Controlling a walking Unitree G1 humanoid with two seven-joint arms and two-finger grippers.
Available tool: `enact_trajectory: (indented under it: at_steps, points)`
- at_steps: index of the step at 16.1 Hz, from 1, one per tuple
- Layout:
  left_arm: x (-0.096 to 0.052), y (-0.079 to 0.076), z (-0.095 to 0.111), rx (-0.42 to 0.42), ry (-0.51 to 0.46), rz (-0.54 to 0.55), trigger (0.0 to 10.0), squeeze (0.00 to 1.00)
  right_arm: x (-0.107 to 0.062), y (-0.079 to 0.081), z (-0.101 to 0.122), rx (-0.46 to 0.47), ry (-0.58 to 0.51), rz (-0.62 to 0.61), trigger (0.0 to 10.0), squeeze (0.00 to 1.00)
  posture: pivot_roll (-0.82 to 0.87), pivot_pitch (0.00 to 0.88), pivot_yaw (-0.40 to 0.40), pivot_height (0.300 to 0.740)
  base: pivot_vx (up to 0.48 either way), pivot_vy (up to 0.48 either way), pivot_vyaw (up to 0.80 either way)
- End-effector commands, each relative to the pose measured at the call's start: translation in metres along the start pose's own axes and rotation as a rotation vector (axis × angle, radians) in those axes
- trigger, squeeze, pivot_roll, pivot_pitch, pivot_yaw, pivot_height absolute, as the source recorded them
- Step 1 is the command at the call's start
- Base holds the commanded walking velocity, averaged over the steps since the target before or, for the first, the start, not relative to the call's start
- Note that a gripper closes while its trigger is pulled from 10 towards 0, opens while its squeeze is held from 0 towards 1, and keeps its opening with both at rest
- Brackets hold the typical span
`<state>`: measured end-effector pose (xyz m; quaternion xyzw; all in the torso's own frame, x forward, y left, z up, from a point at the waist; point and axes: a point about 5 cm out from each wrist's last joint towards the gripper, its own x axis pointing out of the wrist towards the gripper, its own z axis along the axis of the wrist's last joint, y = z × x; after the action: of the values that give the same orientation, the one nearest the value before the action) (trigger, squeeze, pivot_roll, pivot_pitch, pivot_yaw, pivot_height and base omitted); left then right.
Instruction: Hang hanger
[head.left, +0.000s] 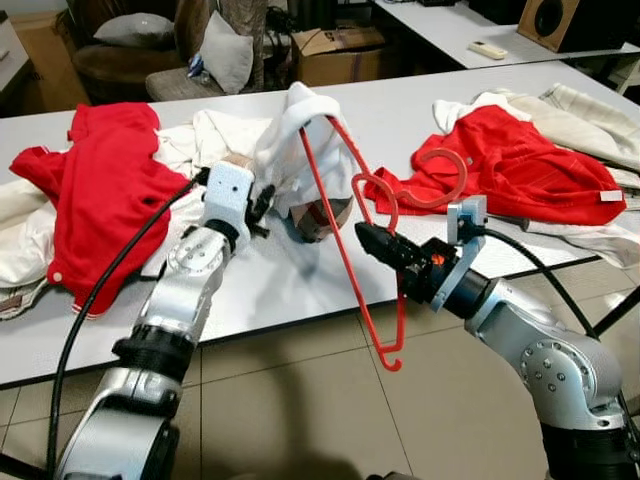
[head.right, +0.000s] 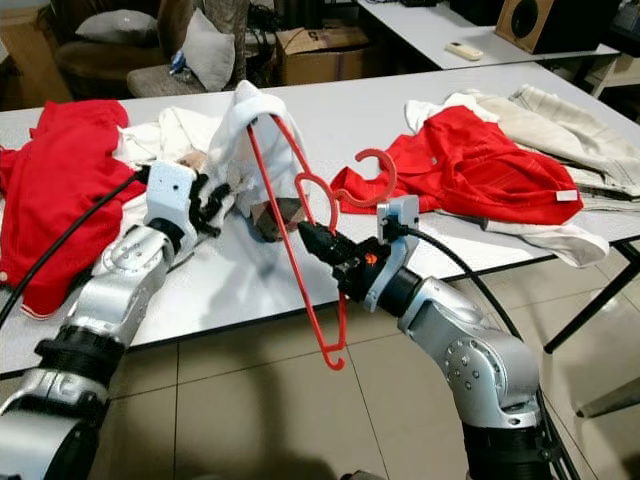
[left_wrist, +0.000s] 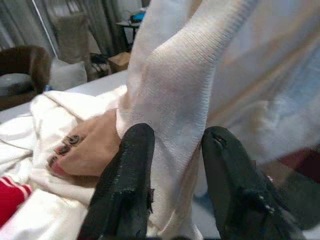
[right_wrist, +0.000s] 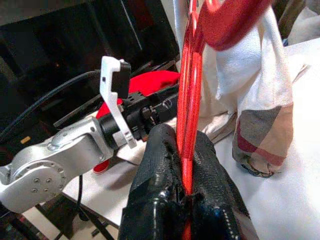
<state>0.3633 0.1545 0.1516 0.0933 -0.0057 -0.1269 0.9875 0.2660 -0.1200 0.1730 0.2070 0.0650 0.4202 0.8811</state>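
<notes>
My right tool (head.left: 372, 238) is clamped on the red hanger (head.left: 345, 235), upright over the surface (head.left: 270, 285) edge; my left tool (left_wrist: 172, 165) is open around the white garment (head.left: 295, 125) draped on it.

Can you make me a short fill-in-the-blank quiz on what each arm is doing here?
1. The right gripper is shut on the ____ hanger.
2. The left gripper is open around a ____ garment.
3. One end of the hanger is tucked inside that ____.

Missing words: red; white; garment
</notes>
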Motion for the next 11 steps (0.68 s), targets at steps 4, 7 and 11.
enact_trajectory:
  at_steps: [4, 7, 11]
  points:
    - [0.012, 0.002, 0.000, -0.039, -0.017, 0.022, 0.0, 0.00, 0.000, 0.008, 0.013, -0.028, -0.041, 0.043, 0.0, 0.00, -0.11, 0.000, 0.014, 0.740, 0.000, 0.000, 0.00]
    - [0.015, 0.011, -0.004, -0.023, -0.009, 0.101, 0.0, 0.00, -0.001, 0.010, 0.013, -0.026, -0.049, 0.048, 0.0, 0.00, -0.12, 0.000, 0.028, 0.740, 0.000, 0.000, 0.00]
    - [0.016, 0.016, -0.004, -0.015, -0.031, 0.116, 0.0, 0.00, 0.000, 0.011, 0.013, -0.022, -0.056, 0.051, 0.0, 0.00, -0.12, 0.000, 0.030, 0.740, 0.000, 0.000, 0.00]
